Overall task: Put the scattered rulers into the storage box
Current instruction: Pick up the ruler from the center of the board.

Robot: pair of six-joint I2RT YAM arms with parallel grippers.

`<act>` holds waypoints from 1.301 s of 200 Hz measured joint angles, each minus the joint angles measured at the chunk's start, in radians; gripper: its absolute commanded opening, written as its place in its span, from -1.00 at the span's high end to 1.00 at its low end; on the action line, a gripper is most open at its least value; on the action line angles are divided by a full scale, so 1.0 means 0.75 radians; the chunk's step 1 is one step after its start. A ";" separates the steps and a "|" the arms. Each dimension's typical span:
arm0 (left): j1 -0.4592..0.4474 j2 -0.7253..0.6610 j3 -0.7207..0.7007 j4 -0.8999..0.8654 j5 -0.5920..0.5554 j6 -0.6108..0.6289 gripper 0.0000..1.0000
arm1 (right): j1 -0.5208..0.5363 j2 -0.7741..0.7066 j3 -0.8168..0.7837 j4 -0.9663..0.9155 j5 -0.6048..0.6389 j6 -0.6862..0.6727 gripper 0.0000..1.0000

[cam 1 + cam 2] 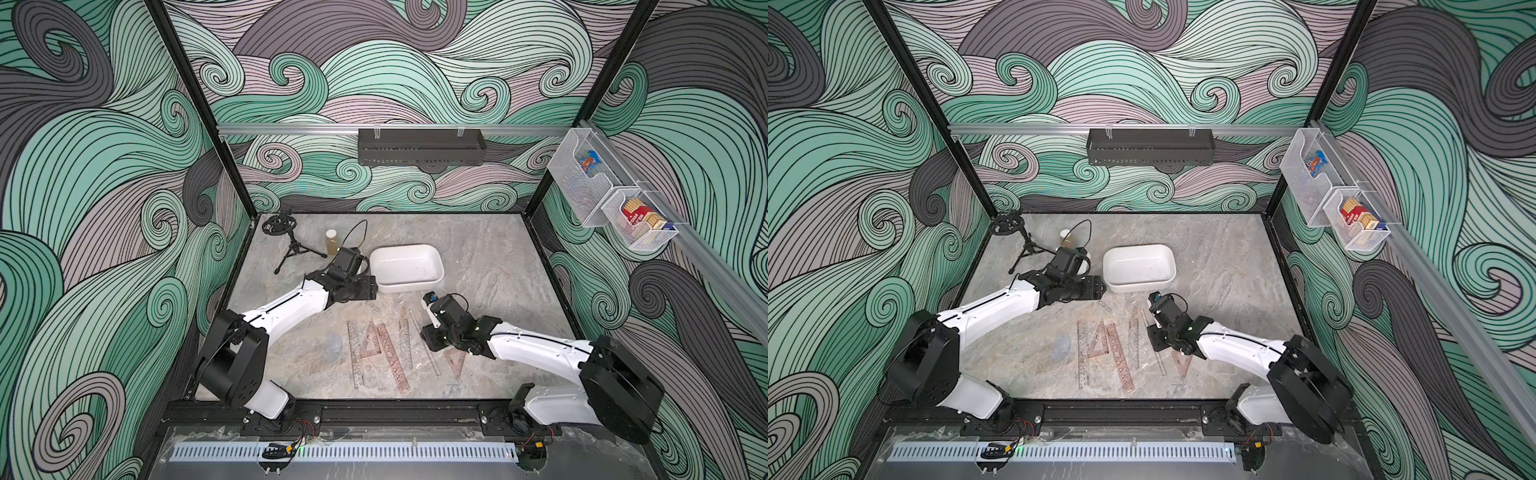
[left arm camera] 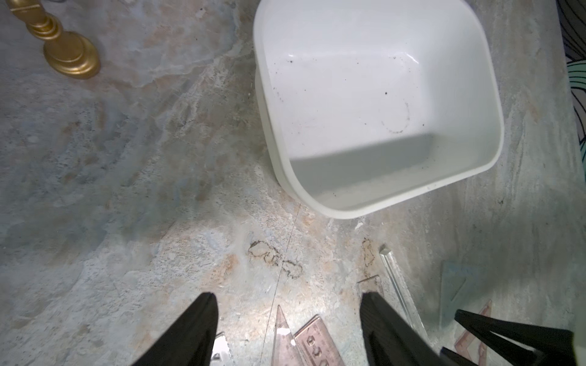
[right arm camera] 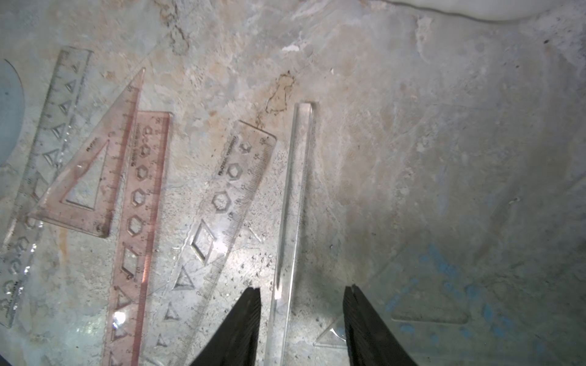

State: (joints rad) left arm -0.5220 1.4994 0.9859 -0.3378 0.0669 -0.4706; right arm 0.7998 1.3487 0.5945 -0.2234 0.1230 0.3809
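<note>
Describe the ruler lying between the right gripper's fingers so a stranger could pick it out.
On the stone tabletop, just robot-side of the white storage box, several rulers lie side by side. It lies within the open right gripper: a narrow colourless bar with none of its flat neighbours' cut-out shapes.

Your right arm (image 1: 540, 349) hides part of one set square (image 1: 457, 365); the right wrist view crops the storage box (image 3: 491, 8).
</note>
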 measured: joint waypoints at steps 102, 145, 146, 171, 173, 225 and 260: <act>0.000 -0.029 -0.067 0.026 0.011 0.019 -0.49 | 0.098 0.092 0.000 -0.008 0.066 0.061 0.23; 0.000 -0.030 -0.072 0.036 -0.002 0.018 -0.49 | 0.110 0.104 0.000 -0.011 0.089 0.106 0.30; 0.000 -0.030 -0.074 0.039 -0.004 0.018 -0.49 | 0.110 0.104 0.000 -0.011 0.090 0.106 0.30; 0.004 -0.028 -0.121 0.057 -0.018 0.012 -0.49 | 0.116 0.113 0.003 -0.009 0.105 0.127 0.37; 0.004 -0.026 -0.123 0.056 -0.019 0.012 -0.49 | 0.117 0.114 0.004 -0.009 0.107 0.129 0.38; 0.031 0.004 -0.123 0.051 -0.024 0.012 -0.47 | 0.119 0.159 0.041 -0.004 0.118 0.152 0.65; 0.048 0.004 -0.122 0.051 -0.024 0.012 -0.47 | 0.120 0.160 0.052 -0.017 0.105 0.174 0.96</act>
State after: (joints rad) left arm -0.4862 1.5021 0.8948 -0.2993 0.0490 -0.4614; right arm 0.8898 1.4689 0.6334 -0.2363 0.2020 0.5114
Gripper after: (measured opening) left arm 0.735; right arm 0.128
